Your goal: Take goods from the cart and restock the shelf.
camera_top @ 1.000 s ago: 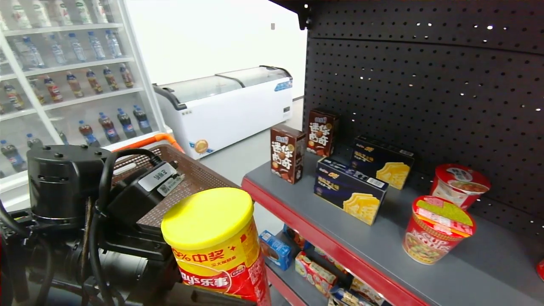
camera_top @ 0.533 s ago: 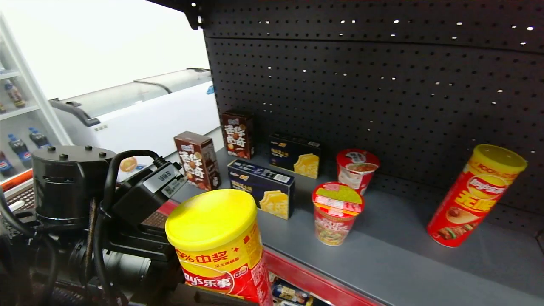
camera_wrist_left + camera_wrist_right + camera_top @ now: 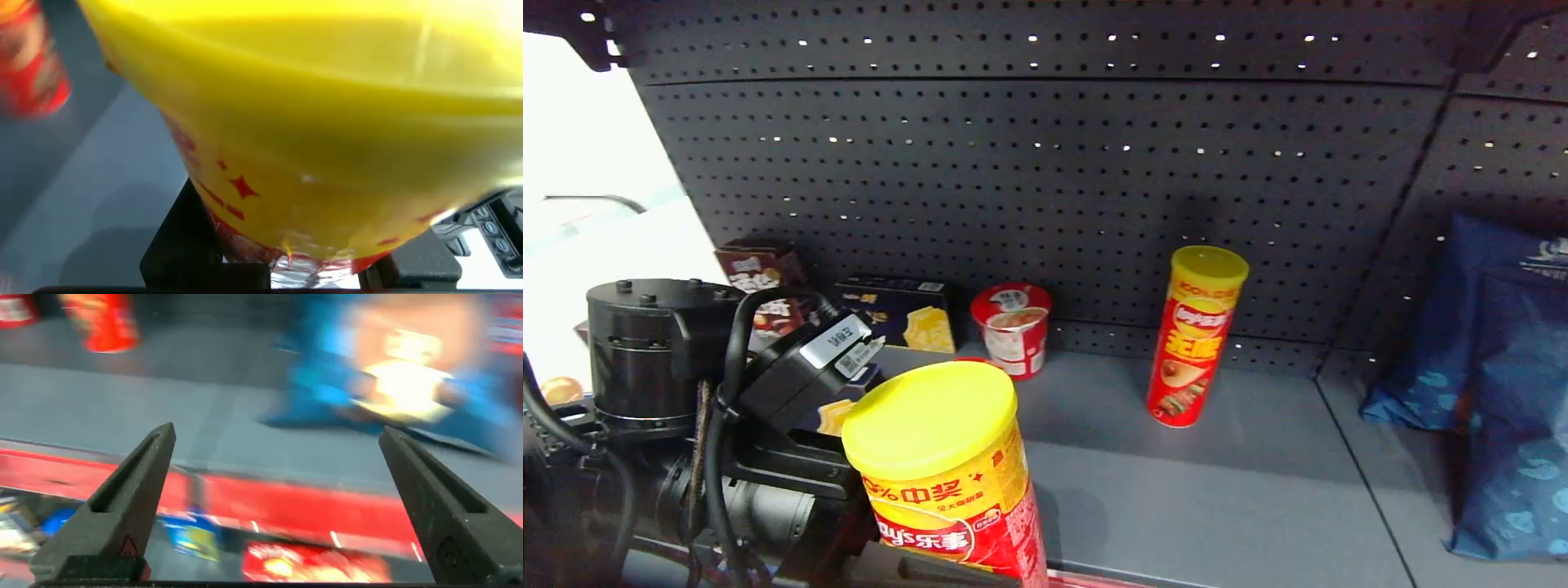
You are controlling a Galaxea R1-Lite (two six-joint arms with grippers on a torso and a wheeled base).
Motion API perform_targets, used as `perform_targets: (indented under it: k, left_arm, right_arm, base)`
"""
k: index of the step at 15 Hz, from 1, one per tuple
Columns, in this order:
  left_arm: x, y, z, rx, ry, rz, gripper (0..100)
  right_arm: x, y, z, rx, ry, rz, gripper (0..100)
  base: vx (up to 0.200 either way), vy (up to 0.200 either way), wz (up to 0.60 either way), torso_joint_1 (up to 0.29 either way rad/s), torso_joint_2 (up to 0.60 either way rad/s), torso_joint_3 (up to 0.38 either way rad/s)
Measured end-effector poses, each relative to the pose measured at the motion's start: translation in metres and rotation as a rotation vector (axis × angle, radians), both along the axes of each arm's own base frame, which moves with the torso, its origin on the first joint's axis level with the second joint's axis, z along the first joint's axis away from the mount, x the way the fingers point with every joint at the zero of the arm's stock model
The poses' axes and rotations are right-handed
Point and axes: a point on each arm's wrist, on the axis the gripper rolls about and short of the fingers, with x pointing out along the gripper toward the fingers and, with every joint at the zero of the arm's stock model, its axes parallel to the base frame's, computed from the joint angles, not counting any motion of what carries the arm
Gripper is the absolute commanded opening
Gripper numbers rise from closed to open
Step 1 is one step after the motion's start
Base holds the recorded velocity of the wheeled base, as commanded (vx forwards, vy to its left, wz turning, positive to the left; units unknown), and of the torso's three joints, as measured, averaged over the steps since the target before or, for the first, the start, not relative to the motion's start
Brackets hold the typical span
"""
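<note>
Partway through, judging by the layout. At left: gripping the yellow-lidded chip can [image 3: 947, 465] in the left pincer [image 3: 294, 269], upright before the shelf [image 3: 1217, 490], not yet set down. Already stocked behind: boxes [image 3: 903, 306], cup noodles [image 3: 1011, 327], a matching can [image 3: 1194, 335], blue bags [image 3: 1486, 367]. At right: holding the right pincer [image 3: 286, 514] spread wide and empty, facing the shelf's red front edge.

view has swung right along the shelf [image 3: 1217, 490]

Backed the grey shelf [image 3: 1217, 490] with black pegboard panel [image 3: 1045, 188], pricked with points of light; met a second panel [image 3: 1503, 147] at a vertical seam. Glared white at far left, around a chest freezer [image 3: 645, 237].
</note>
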Motion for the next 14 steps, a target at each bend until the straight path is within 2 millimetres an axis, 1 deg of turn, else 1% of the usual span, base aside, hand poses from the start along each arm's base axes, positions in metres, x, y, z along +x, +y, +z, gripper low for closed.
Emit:
perform_targets:
  k: [2, 14]
  left_arm:
    - [0.0000, 0.0001, -0.0001, 0.000, -0.005, 0.000, 0]
    - [0.0040, 0.0018, 0.0050, 0.000, -0.028, 0.039, 0]
  right_arm:
    - [0.0000, 0.0000, 0.0000, 0.000, 0.000, 0.001, 100]
    - [0.0000, 0.0000, 0.0000, 0.000, 0.000, 0.001, 100]
  base:
    - [0.000, 0.000, -0.60, 0.002, 0.01, 0.000]
    - [0.000, 0.000, 0.00, 0.000, 0.00, 0.000]
